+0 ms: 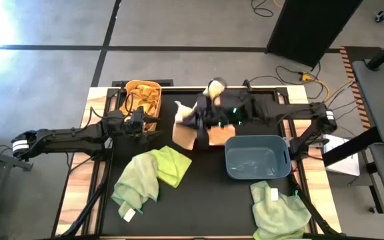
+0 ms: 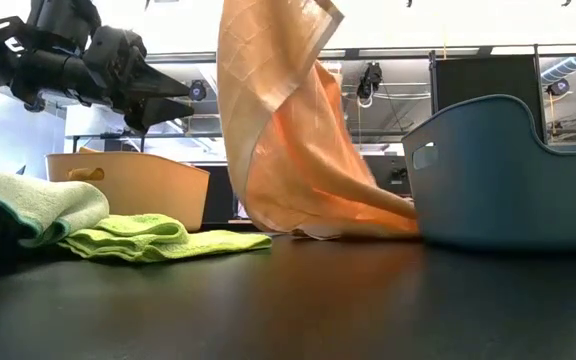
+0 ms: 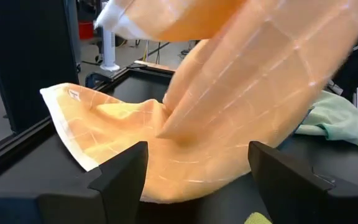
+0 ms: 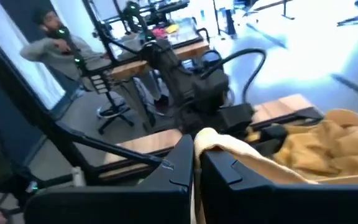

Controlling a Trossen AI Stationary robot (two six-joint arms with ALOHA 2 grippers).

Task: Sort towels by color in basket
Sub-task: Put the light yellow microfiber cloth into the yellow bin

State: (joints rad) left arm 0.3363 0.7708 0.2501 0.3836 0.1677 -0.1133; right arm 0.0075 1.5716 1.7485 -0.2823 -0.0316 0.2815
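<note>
A pale peach towel [image 2: 288, 130] hangs from my right gripper [image 1: 204, 115] over the table's middle, between the orange basket [image 1: 142, 99] and the blue basket [image 1: 255, 159]. My right gripper [image 4: 196, 155] is shut on it. My left gripper [image 1: 147, 124] is open beside the orange basket, and in its wrist view its fingers [image 3: 126, 171] stand apart in front of the peach towel [image 3: 229, 106] without plainly touching it. Mustard towels [image 4: 325, 146] lie in the orange basket. Two light green towels [image 1: 153, 172] lie bunched on the table's near left, another green towel [image 1: 279, 210] at the near right. My right gripper pinches a bunched fold of the peach towel's upper edge [image 4: 205, 135] between its two fingers. The towel hangs below the gripper in loose folds, and its lower end [image 2: 328, 225] lies on the table next to the blue basket.
The blue basket [image 2: 508, 175] stands right of the hanging towel, the orange basket [image 2: 128, 185] at the far left. Bare black tabletop [image 2: 298, 300] lies toward the near edge. A person [image 4: 48, 37] sits beyond the table. Cables lie on the floor [image 1: 299, 73].
</note>
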